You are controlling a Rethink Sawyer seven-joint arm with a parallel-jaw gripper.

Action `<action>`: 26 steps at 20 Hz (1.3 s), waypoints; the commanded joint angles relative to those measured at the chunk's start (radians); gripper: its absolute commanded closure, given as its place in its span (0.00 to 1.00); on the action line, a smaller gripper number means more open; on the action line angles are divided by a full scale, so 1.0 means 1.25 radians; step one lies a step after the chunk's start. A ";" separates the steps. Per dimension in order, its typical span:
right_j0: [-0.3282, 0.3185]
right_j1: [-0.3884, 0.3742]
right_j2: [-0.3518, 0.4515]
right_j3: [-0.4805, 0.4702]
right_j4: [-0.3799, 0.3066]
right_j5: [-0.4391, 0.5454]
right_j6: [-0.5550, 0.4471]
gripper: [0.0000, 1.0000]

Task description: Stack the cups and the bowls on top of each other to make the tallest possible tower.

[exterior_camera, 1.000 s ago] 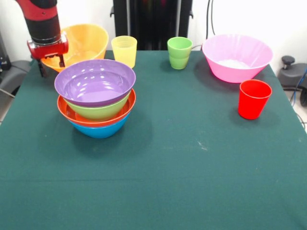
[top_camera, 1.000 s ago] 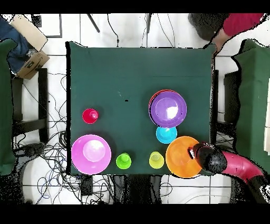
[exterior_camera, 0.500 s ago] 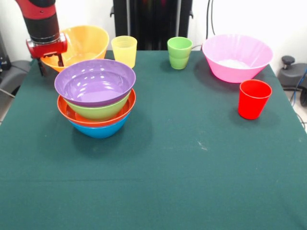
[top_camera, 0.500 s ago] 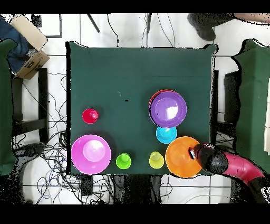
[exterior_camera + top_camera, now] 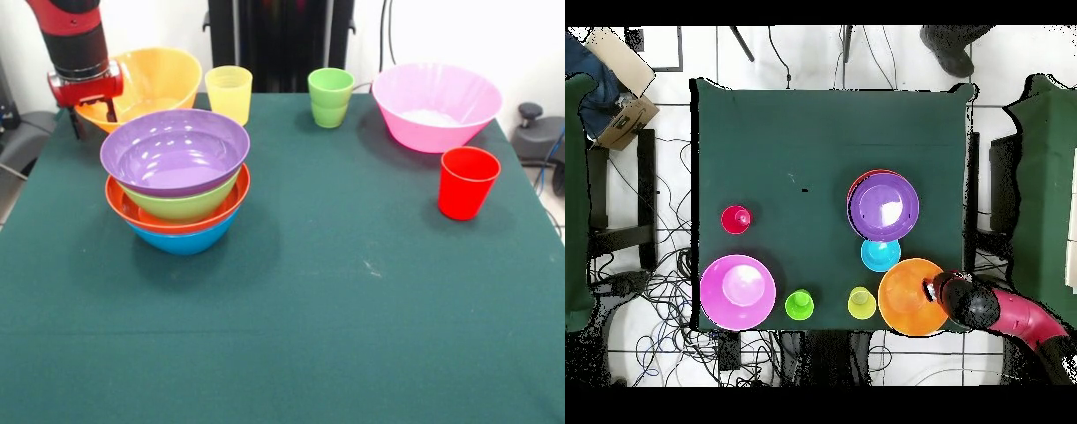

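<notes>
Purple-topped tower [image 5: 177,181] stands untouched near front; behind it, gripper [image 5: 91,113], fingers spread astride yellow-orange bowl's [image 5: 157,81] rim, has stayed in place over the past second, apparently lining up a grasp

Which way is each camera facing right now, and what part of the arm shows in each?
Front view: across the table, facing the robot; arm and gripper enter top left at the yellow-orange bowl.
Overhead view: straight down, robot's base at bottom; arm enters bottom right, gripper at the yellow-orange bowl.
Shared: the bowl, the tower, turned half round.
</notes>
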 commanded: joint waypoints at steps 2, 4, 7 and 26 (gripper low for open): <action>0.006 0.056 0.064 -0.056 0.003 0.088 -0.067 1.00; 0.002 0.048 0.069 -0.055 0.009 0.099 -0.075 1.00; -0.012 0.049 0.083 -0.051 0.009 0.100 -0.087 1.00; -0.016 -0.033 0.129 -0.041 0.036 0.229 -0.124 0.00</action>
